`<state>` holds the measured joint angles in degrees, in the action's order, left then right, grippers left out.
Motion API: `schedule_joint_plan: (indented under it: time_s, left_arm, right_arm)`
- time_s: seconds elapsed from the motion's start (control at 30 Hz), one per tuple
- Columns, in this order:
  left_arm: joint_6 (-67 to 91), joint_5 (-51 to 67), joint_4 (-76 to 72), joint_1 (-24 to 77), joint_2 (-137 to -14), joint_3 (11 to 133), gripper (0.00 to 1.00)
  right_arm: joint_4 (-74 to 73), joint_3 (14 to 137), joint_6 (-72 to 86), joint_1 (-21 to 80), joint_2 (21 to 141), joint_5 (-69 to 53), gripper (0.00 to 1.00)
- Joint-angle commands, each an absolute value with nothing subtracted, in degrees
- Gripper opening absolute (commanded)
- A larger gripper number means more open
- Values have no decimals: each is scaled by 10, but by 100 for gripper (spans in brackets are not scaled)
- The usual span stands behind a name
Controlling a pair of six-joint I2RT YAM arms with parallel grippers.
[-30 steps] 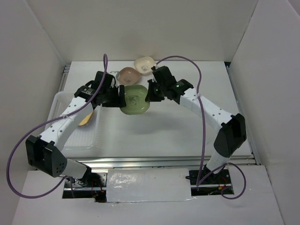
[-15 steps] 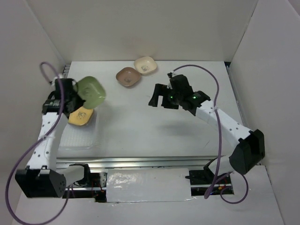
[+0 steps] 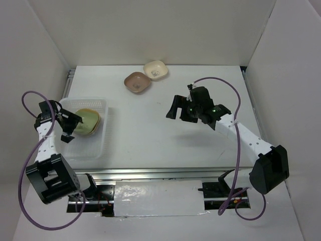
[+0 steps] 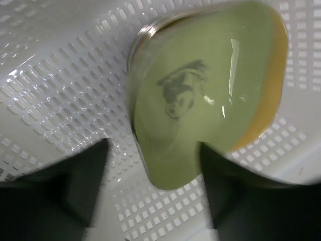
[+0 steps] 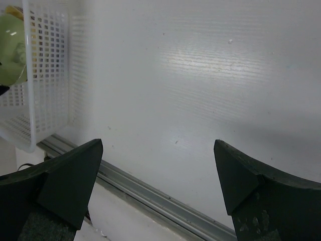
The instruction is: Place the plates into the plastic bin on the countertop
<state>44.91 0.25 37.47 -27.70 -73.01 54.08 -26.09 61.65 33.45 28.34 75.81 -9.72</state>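
2 in: green plate (image 3: 86, 119) lies in the plastic bin (image 3: 88, 146) atop a yellow plate (image 4: 273, 95); a moment back the left gripper (image 3: 70, 127) held it aloft. That claw's now parted, empty. Right gripper (image 3: 178, 111) wide, empty, over the countertop (image 3: 150, 135). Left to do: brown plate (image 3: 137, 82) & cream plate (image 3: 155, 69), far edge.

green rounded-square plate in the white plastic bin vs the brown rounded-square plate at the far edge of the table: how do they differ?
Colour: the green plate is pale green, the brown plate dull brown.
Place: the green plate lies inside the ribbed plastic bin; the brown plate sits on the bare white countertop.
Stacking: the green plate rests on a yellow plate; the brown plate looks single.
Shared: both are shallow rounded-square dishes.
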Motion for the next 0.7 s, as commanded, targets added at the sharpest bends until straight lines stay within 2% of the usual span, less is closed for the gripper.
schedule_joint_plan:
  time_s: [0.0,0.23,0.33,0.43,0.57,0.6,0.67]
  left_arm:
    - [475,48,350,-281,-683,552,99]
    - [458,35,385,-244,-560,631,99]
    - [454,58,332,-201,-546,638,99]
    - [454,105,277,-128,-627,659,99]
    - [450,39,271,40,-740,749,99]
    - [456,4,266,58,-764,783,99]
    - [470,4,269,93,-836,824,99]
  right_arm:
    - [-240,623,325,277,728,-98,100]
    - [-229,616,329,259,730,-104,100]
    - [-210,602,340,258,730,-107,100]
    - [-190,587,356,258,727,-106,100]
    - [-178,570,363,256,716,-105,100]
    - [-179,566,363,255,715,-101,100]
    - [-180,559,363,250,704,-100,100]
